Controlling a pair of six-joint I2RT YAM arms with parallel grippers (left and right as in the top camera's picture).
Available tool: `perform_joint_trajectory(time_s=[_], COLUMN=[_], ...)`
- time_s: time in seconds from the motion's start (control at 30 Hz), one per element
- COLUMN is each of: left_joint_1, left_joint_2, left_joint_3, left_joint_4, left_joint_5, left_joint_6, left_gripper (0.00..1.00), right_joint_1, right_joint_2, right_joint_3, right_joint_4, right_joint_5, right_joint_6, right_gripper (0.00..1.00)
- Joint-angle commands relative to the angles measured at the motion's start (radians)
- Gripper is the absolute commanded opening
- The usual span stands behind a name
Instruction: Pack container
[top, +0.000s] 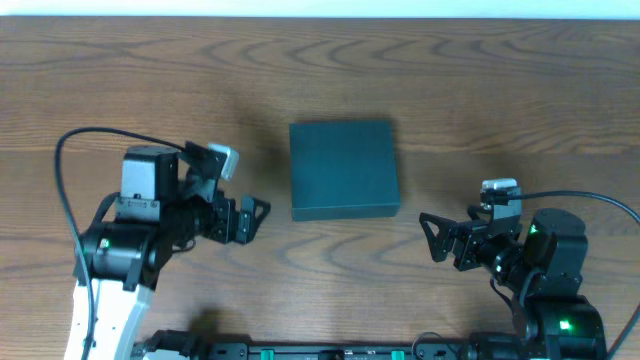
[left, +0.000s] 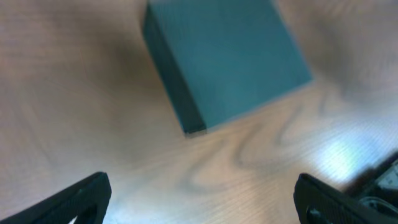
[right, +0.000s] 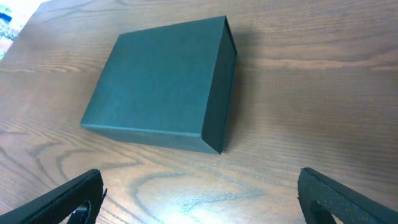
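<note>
The container (top: 343, 168), a dark green-black rectangular box, lies closed on the wooden table at the centre. It also shows in the left wrist view (left: 227, 53) and the right wrist view (right: 163, 84). My left gripper (top: 252, 220) is open and empty, left of the box's front corner; its fingers frame bare table in the left wrist view (left: 202, 199). My right gripper (top: 437, 238) is open and empty, to the front right of the box, over bare table in the right wrist view (right: 202, 196). No snack packets are in view.
The wooden table (top: 480, 90) spreads around the box. A dark rail (top: 330, 352) runs along the front edge between the two arm bases.
</note>
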Motion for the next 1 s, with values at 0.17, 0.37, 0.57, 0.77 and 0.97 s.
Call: perform_joint_trajectory(time_s=[0.17, 0.37, 0.57, 0.77, 0.97], left_joint_1=[0.01, 0.078, 0.114, 0.119, 0.119], left_joint_2=[-0.39, -0.686, -0.806, -0.933, -0.978], left_joint_3=[-0.262, -0.535, -0.706, -0.865, -0.915], left_joint_4=[0.34, 0.424, 0.484, 0.582, 0.632], left_joint_5=[-0.228, -0.299, -0.3, -0.299, -0.307], left_joint_6=[-0.16, -0.251, -0.282, -0.296, -0.311], left_gripper=[0.95, 0.95, 0.95, 0.95, 0.95], right_joint_1=[-0.007, -0.007, -0.007, -0.007, -0.007], right_joint_2=[-0.002, -0.002, -0.002, -0.002, -0.002], right_joint_3=[0.01, 0.01, 0.01, 0.01, 0.01], right_joint_4=[-0.001, -0.001, -0.001, -0.001, -0.001], right_joint_5=[0.0, 0.0, 0.0, 0.0, 0.0], right_joint_6=[-0.011, -0.011, -0.011, -0.011, -0.011], right_gripper=[0.99, 0.99, 0.99, 0.99, 0.99])
